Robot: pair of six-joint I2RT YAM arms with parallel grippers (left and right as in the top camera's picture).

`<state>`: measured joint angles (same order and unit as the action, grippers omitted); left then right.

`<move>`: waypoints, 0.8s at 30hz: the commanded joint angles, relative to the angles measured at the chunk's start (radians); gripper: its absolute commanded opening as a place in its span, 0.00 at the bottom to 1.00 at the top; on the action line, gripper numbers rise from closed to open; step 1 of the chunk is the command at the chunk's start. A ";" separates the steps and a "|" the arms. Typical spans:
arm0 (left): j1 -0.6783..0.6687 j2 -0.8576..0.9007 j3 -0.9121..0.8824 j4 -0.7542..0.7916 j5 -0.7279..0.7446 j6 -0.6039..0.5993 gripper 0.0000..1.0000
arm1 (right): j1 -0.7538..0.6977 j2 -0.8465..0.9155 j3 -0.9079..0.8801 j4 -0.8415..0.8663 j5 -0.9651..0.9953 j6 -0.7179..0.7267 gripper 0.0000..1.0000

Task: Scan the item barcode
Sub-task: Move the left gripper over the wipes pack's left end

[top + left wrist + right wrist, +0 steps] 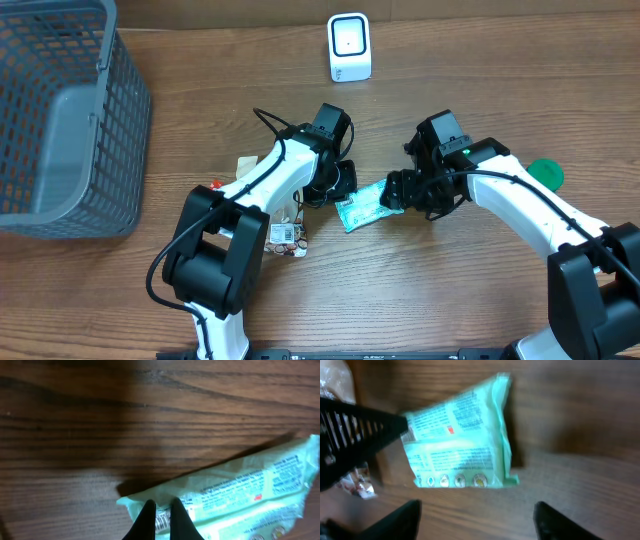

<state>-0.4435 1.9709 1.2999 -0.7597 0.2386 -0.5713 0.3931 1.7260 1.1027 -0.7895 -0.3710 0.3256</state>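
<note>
Two white robot arms with black joints meet near the middle of the scene. The left arm [265, 185] rises from its near base and reaches far and to the right, its wrist bent over at the top. The left gripper [345, 192] points down, its jaws closed thin on the edge of a pale green packet [240, 490]. The right arm [520, 200] stretches from the near right corner toward the left, elbow raised. The right gripper [476, 507] faces the left gripper, its fingers [402, 517] spread wide apart, holding nothing.
</note>
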 commanded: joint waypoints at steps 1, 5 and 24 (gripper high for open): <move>-0.005 0.023 -0.008 0.006 -0.010 -0.013 0.04 | 0.000 -0.007 -0.042 0.007 -0.081 0.031 0.56; -0.007 0.023 -0.008 0.006 -0.010 -0.013 0.04 | 0.000 -0.007 -0.085 0.057 -0.083 0.058 0.29; -0.029 0.075 -0.009 -0.014 -0.009 -0.039 0.04 | -0.006 -0.010 -0.180 0.321 -0.146 0.206 0.09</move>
<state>-0.4580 1.9865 1.3029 -0.7692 0.2363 -0.5968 0.3931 1.7260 0.9058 -0.4641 -0.4454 0.5247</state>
